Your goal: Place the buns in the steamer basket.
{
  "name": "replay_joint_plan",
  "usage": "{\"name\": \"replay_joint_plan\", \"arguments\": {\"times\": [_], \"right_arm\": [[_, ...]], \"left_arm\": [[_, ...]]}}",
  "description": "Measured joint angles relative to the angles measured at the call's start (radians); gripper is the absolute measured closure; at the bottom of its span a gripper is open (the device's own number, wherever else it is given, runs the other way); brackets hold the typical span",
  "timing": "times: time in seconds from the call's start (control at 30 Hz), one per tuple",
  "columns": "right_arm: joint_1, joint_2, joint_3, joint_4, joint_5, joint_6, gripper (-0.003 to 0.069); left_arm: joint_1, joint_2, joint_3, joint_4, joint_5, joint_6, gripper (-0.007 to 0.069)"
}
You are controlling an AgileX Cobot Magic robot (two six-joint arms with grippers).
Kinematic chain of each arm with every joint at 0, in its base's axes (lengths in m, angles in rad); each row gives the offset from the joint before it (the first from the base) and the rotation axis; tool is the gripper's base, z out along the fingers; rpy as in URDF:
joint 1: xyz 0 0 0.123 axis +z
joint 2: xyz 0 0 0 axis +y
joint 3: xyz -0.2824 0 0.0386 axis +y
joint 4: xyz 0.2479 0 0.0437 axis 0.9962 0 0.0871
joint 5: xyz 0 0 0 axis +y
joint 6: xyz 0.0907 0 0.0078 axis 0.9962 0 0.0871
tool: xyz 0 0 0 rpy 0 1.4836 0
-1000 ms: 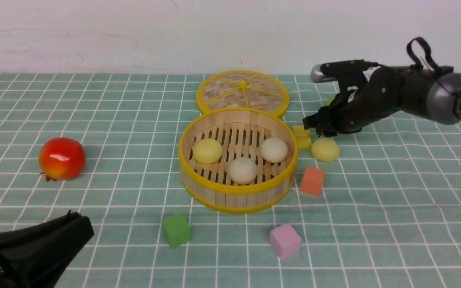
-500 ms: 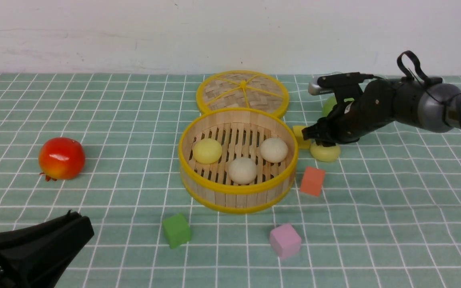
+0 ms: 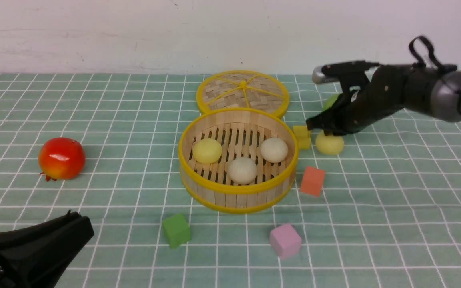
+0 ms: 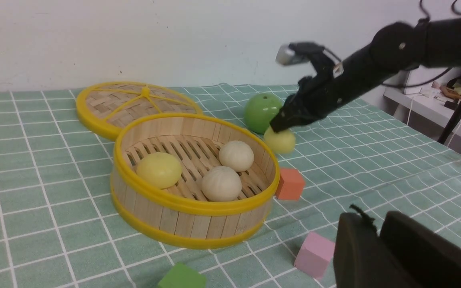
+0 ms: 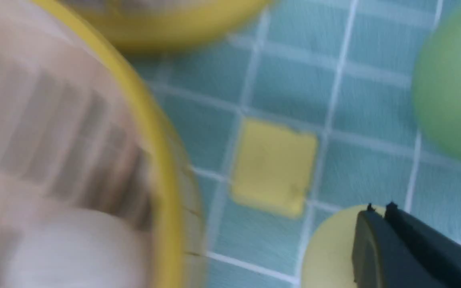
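Evidently the right claw (image 3: 327,131), upper right of the front frame, is right by a yellow bun (image 3: 330,145) (tips nearly together); steamer basket (image 3: 239,200) lies lower left.

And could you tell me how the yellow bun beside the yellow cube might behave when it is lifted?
The yellow bun has a smooth, rounded surface, so it could slip or roll if gripped off-centre. It seems to keep its domed shape under the right pincer, suggesting it isn't very floppy. Its small size hints that it may be light.
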Motion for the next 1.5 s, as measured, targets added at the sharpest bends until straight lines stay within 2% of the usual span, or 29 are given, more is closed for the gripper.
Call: {"name": "replay_joint_plan", "arguments": {"times": [0.33, 0.67, 0.83, 0.87, 0.9, 0.93, 0.97, 1.0, 1.1, 1.17, 1.27, 1.3, 1.33, 1.37, 1.43, 1.5], "right_arm": [[0.17, -0.044, -0.008, 0.209, -0.188, -0.163, 0.0663], [0.247, 0.085, -0.008, 0.232, -0.419, -0.184, 0.0639], [0.251, 0.15, -0.008, 0.232, -0.439, -0.184, 0.0507], [0.251, 0.15, -0.008, 0.232, -0.44, -0.184, 0.0507], [0.251, 0.151, -0.008, 0.232, -0.443, -0.184, 0.0438], [0.251, 0.151, -0.008, 0.232, -0.446, -0.184, 0.0413], [0.251, 0.142, -0.008, 0.232, -0.443, -0.184, 0.0357], [0.251, 0.14, -0.008, 0.232, -0.439, -0.184, 0.0349], [0.251, 0.081, -0.008, 0.232, -0.359, -0.184, 0.0232], [0.249, 0.002, -0.008, 0.225, -0.243, -0.184, 0.019], [0.239, -0.1, -0.008, 0.204, -0.065, -0.183, 0.0177], [0.226, -0.181, -0.008, 0.178, 0.088, -0.16, 0.0185], [0.224, -0.191, -0.008, 0.174, 0.107, -0.16, 0.0188], [0.214, -0.27, -0.008, 0.142, 0.263, -0.117, 0.0218], [0.204, -0.366, -0.006, 0.083, 0.439, -0.055, 0.0281], [0.202, -0.407, 0.005, 0.06, 0.521, -0.016, 0.0339]], "left_arm": [[0.0, 0.0, 0.0, 0.0, 0.0, 0.0, 0.0544], [0.0, 0.0, 0.0, 0.0, 0.0, 0.0, 0.0544], [0.0, 0.0, 0.0, 0.0, 0.0, 0.0, 0.0544], [0.0, 0.0, 0.0, 0.0, 0.0, 0.0, 0.0543], [0.0, 0.0, 0.0, 0.0, 0.0, 0.0, 0.054], [0.0, 0.0, 0.0, 0.0, 0.0, 0.0, 0.0539], [0.0, 0.0, 0.0, 0.0, 0.0, 0.0, 0.0536], [0.0, 0.0, 0.0, 0.0, 0.0, 0.0, 0.0536], [0.0, 0.0, 0.0, 0.0, 0.0, 0.0, 0.0533], [0.0, 0.0, 0.0, 0.0, 0.0, 0.0, 0.0533], [0.0, 0.0, 0.0, 0.0, 0.0, 0.0, 0.0533], [0.0, 0.0, 0.0, 0.0, 0.0, 0.0, 0.0533], [0.0, 0.0, 0.0, 0.0, 0.0, 0.0, 0.0533], [0.0, 0.0, 0.0, 0.0, 0.0, 0.0, 0.0531], [0.0, 0.0, 0.0, 0.0, 0.0, 0.0, 0.0529], [0.0, 0.0, 0.0, 0.0, 0.0, 0.0, 0.0529]]}}
